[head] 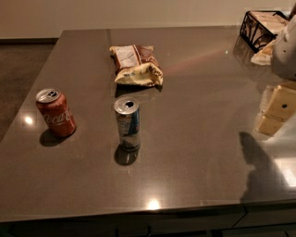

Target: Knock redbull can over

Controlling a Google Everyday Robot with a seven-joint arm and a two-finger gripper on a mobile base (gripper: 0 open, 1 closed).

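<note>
Countertop: dark grey, glossy, with small bright spots of reflected light near the front edge and on the left
Coca-Cola can: red, upright, silver top with the opening showing, near the counter's left edge
Snack bag: crumpled, yellow, brown and white, lying flat toward the far middle of the counter, well apart from the Coca-Cola can
Wire basket: black, at the far right corner, holding something pale
Wall: plain, pale, behind the counter
Floor: dark, left of the counter

The table is glossy (lights mirror in it). The redbull can is shiny metal; the gripper, far right, matt plastic.
</note>
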